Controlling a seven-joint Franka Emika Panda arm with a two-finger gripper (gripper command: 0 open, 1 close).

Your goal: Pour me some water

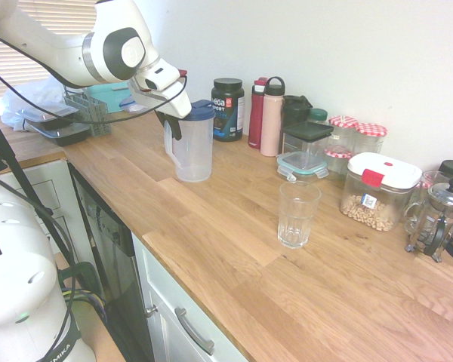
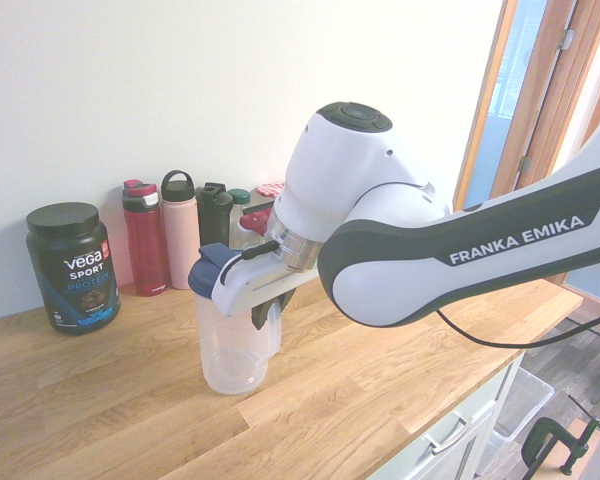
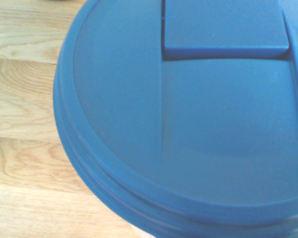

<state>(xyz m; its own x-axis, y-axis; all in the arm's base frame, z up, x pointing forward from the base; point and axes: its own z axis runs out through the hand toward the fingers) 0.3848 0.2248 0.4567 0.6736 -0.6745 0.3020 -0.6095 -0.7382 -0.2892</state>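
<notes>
Blue-lidded pitcher [image 3: 188, 124], empty glass [image 1: 296, 219], chickpea container [image 1: 377, 197]

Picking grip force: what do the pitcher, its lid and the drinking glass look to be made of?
Pitcher: probably plastic, frosted; translucent, cloudy wall.
Lid: likely molded plastic, opaque blue, satin; smooth surface with a soft sheen and stepped rim.
Drinking glass: looks like clear, glossy glass with faceted sides; see-through with bright glints, though clear plastic can't be ruled out.
</notes>
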